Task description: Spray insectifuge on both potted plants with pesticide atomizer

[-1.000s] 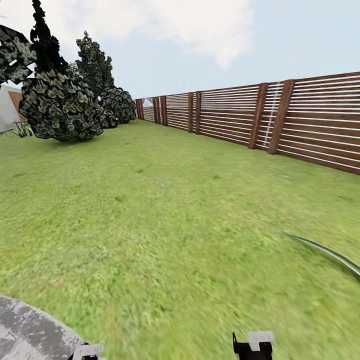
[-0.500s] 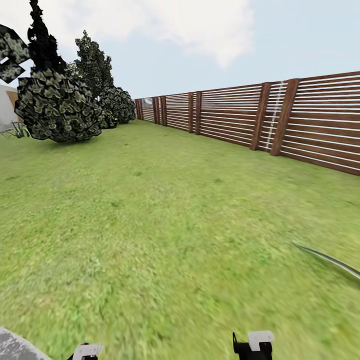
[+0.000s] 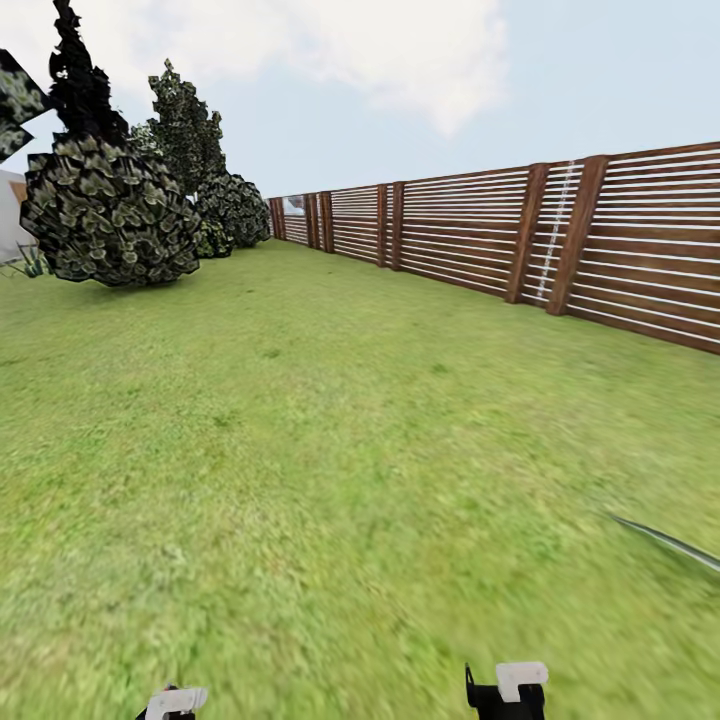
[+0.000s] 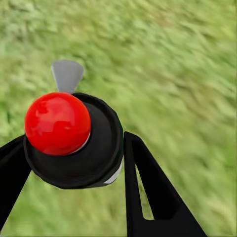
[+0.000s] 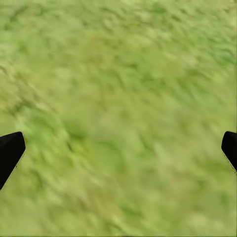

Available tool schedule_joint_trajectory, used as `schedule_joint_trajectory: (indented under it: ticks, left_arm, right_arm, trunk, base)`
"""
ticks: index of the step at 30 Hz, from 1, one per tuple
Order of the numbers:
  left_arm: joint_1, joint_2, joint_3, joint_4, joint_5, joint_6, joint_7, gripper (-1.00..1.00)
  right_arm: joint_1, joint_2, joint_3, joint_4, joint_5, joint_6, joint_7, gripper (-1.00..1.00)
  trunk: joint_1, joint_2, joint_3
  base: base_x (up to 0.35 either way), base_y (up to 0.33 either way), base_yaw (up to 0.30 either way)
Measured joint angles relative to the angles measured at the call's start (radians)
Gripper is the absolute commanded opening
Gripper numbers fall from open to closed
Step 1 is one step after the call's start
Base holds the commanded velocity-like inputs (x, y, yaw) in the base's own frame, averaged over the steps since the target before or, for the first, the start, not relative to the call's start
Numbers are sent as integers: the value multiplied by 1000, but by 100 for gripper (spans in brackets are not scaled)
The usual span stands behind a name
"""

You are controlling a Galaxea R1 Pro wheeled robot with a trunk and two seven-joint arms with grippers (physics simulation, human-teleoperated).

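In the left wrist view my left gripper [image 4: 74, 143] is shut on the pesticide atomizer [image 4: 94, 153]. I see it from above: a round black head with a red ball on top and a thin grey tab [image 4: 67, 75] sticking out. One black finger [image 4: 148, 192] presses on each side of it. The right gripper [image 5: 118, 148] is open over bare lawn, its fingertips [image 5: 10, 150] far apart with nothing between them. Both arm ends [image 3: 505, 688] peek in at the head view's lower edge. The potted plants are out of view.
Green lawn [image 3: 330, 420] stretches ahead. A wooden slat fence [image 3: 560, 240] runs along the right and back. Big dark bushes [image 3: 110, 215] and trees stand at the back left, beside a bit of white house [image 3: 8, 215]. A thin dark leaf blade [image 3: 668, 542] lies low at the right.
The camera has moved: the grey stone patio edge has slid out of the lower left corner, and the bushes and the leaf blade have shifted outward. Both arms hold the same pose.
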Motion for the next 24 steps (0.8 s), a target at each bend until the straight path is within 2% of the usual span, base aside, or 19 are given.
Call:
schedule_joint_trajectory:
  ticks: [24]
  left_arm:
    - [0, 0, 0, 0, -1, 0, 0, -100]
  right_arm:
    - [0, 0, 1, 0, 1, 0, 1, 100]
  trunk:
    - [0, 0, 0]
  base:
    - [339, 0, 0]
